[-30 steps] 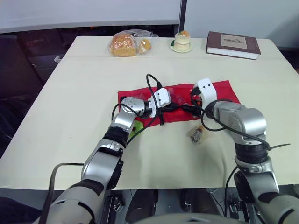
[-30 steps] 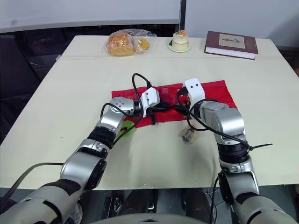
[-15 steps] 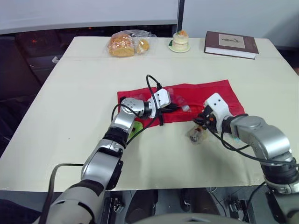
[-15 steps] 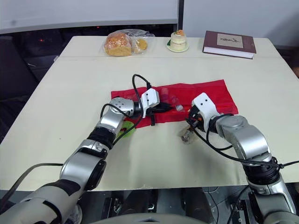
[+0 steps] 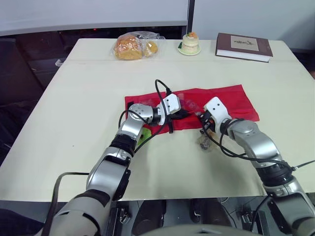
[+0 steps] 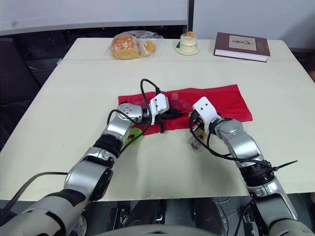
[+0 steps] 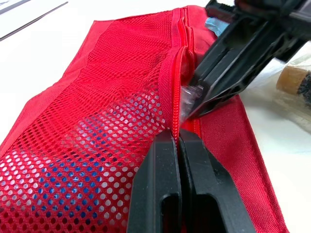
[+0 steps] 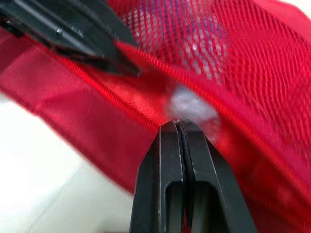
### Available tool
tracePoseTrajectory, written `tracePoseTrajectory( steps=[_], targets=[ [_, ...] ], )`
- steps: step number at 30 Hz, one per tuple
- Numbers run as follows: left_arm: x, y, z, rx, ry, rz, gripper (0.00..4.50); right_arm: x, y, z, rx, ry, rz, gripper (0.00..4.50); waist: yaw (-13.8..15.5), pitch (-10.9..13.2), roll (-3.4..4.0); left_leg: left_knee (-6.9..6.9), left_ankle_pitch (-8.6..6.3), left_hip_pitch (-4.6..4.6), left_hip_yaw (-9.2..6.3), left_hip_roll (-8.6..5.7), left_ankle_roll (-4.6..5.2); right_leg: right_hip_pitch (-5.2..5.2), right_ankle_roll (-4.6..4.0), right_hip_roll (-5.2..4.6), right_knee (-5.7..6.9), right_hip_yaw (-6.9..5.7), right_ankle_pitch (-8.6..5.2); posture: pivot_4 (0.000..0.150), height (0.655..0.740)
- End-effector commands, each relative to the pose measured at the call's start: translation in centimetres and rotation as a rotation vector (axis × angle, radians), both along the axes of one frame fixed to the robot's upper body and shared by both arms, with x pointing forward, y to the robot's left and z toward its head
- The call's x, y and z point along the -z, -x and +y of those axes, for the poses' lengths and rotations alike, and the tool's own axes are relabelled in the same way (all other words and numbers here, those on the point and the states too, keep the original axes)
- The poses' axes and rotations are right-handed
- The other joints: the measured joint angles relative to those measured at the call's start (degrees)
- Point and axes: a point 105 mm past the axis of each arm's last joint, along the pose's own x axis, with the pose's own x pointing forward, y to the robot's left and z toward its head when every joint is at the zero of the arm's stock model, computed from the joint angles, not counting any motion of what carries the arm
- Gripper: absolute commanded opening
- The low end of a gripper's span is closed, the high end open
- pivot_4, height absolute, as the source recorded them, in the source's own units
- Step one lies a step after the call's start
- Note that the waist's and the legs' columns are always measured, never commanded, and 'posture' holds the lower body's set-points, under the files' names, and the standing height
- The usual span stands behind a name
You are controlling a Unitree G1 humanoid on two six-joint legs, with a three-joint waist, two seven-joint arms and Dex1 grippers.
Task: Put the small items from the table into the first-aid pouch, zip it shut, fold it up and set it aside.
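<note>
Where the first-aid pouch [image 5: 231, 101] lies spread mid-tabletop [image 5: 83, 93], the left tool [image 7: 179, 138] is clamped on its zipper edge. The right tool [image 8: 177, 124], fingers together, is at the opening. A wrapped item [image 5: 203, 142] lies just beside the pouch's near edge.

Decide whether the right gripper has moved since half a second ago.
Yes: the right gripper shifted a little and closed at the red pouch's near edge.

red mesh pouch [image 5: 231, 100] lies flat, small wrapped item [image 5: 204, 143] just beside.
</note>
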Motion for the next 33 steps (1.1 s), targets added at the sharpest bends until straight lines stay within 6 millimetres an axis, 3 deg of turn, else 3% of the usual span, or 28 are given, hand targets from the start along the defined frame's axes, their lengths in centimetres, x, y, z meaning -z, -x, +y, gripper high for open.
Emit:
tracePoseTrajectory(
  steps=[1,10,20,27,32,33],
  targets=[
    [-1.0,0.1,-0.6,0.026,0.018,-0.032,0.0,-1.6,-0.9,1.5,-0.041,-0.013,-0.087,0.03,-0.04,0.0,0.0,0.0,0.0,0.0,0.01,0.0,0.0,0.0,0.0,0.0,0.0,0.0,0.0,0.15,0.7289],
    [-0.8,0.2,-0.6,0.026,0.016,-0.029,0.0,-2.2,-2.4,3.1,-0.065,-0.011,-0.134,0.03,-0.04,0.0,0.0,0.0,0.0,0.0,0.03,0.0,0.0,-0.01,0.0,-0.01,0.01,0.02,0.0,0.15,0.7289],
    [-0.7,0.1,-0.3,0.014,0.014,-0.028,0.0,-2.1,-0.9,2.1,-0.101,-0.005,-0.142,0.03,0.0,0.0,0.0,0.0,0.0,0.0,0.01,0.0,0.0,-0.01,0.0,-0.01,0.01,0.01,0.0,0.15,0.7289],
    [-0.7,-0.2,0.2,-0.003,0.01,-0.027,0.0,-6.1,4.6,-1.7,-0.196,-0.152,-0.269,0.03,-0.06,0.0,0.0,0.01,0.0,-0.05,-0.02,-0.01,0.0,0.0,0.01,-0.02,-0.03,0.0,0.0,0.15,0.7289],
    [-0.7,-0.3,0.4,-0.008,0.006,-0.026,0.0,-6.9,9.4,-6.2,-0.274,-0.189,-0.22,0.03,0.56,0.0,0.02,-0.06,-0.01,-0.01,-0.04,-0.01,0.01,0.04,0.06,-0.01,-0.08,-0.02,-0.01,0.15,0.7289],
    [-0.7,-0.4,0.4,-0.008,0.006,-0.026,0.0,-7.0,10.2,-7.2,-0.279,-0.193,-0.196,0.27,0.61,0.0,0.01,-0.02,-0.01,0.0,-0.03,-0.01,0.01,0.08,0.07,-0.02,-0.1,-0.01,0.0,0.15,0.7289]
  ],
)
